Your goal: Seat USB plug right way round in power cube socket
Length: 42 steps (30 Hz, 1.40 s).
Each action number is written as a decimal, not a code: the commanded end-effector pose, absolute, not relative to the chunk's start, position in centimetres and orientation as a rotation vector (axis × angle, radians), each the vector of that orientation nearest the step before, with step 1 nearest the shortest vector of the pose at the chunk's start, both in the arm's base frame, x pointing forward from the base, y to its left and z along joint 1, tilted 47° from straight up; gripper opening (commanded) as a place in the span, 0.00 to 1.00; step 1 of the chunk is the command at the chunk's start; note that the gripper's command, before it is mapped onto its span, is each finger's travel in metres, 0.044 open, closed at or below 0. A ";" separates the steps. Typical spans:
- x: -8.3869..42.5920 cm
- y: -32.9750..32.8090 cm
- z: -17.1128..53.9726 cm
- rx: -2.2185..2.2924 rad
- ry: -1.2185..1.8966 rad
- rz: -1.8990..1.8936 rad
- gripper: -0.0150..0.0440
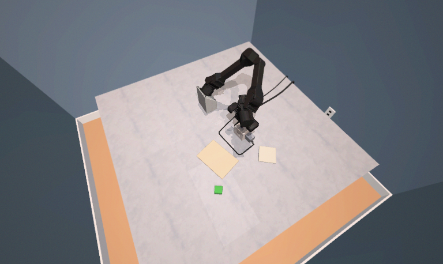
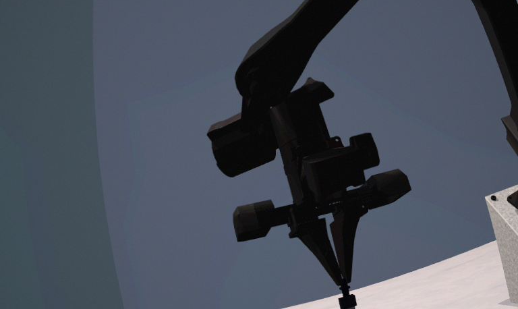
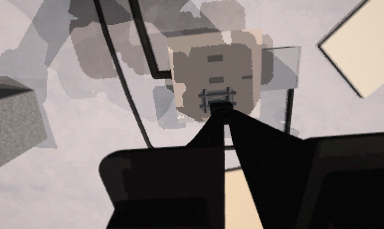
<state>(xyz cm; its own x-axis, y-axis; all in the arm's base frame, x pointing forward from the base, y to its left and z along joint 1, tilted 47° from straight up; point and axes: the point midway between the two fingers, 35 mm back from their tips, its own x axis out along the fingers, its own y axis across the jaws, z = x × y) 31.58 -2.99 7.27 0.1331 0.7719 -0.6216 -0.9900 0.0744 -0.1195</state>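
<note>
My gripper is shut on the small black USB plug. The plug hangs down from the fingertips, with a pale end cut off by the lower edge of the exterior view. The beige power cube stands below the hand, its top largely in shadow. Small dark slots and a grey barred frame show on its top. The plug overlaps the frame's near edge in the wrist view. Its tip and the socket opening are hidden, so I cannot tell how they touch.
A thin black loop lies around the cube. Pale boards and a green block lie farther out. The grey pedestal stands to one side. A translucent grey piece adjoins the cube.
</note>
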 end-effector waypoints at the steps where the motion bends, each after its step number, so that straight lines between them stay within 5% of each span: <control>1: 31.5 -2.9 7.3 -0.590 0.448 1.394 0.25; 42: 31.6 -2.6 6.9 -0.590 0.448 1.394 0.25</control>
<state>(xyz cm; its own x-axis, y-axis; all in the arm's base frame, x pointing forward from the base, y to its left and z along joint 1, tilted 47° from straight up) 31.60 -2.59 6.98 0.1306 0.7752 -0.6181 -0.9900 0.0682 -0.1236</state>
